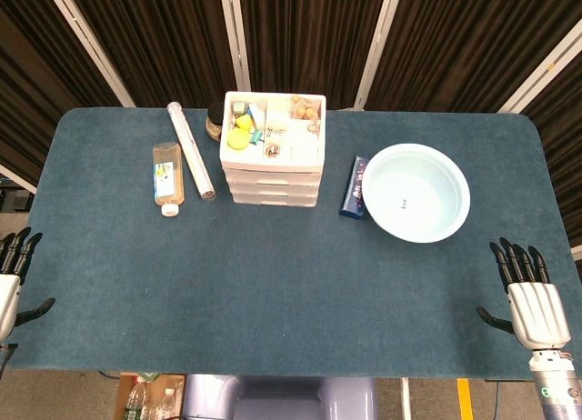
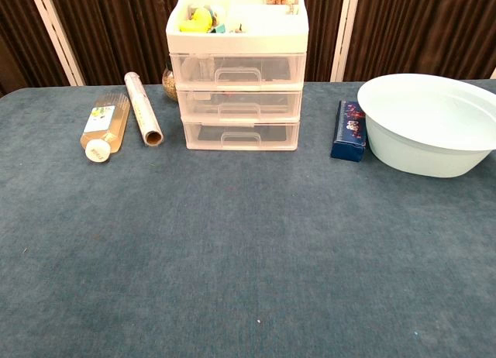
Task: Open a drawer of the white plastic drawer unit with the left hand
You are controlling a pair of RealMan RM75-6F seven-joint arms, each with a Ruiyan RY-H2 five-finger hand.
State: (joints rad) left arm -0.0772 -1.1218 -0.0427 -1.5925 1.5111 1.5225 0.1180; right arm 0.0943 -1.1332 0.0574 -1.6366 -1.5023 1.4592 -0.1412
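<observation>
Bottle label point(image 2: 100, 118), blue box point(image 2: 349, 130): print unreadable.

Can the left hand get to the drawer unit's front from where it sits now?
Probably yes. The left hand is open at the near table edge, and the cloth between it and the drawer unit is bare; bottle and roll lie leftward.
</observation>
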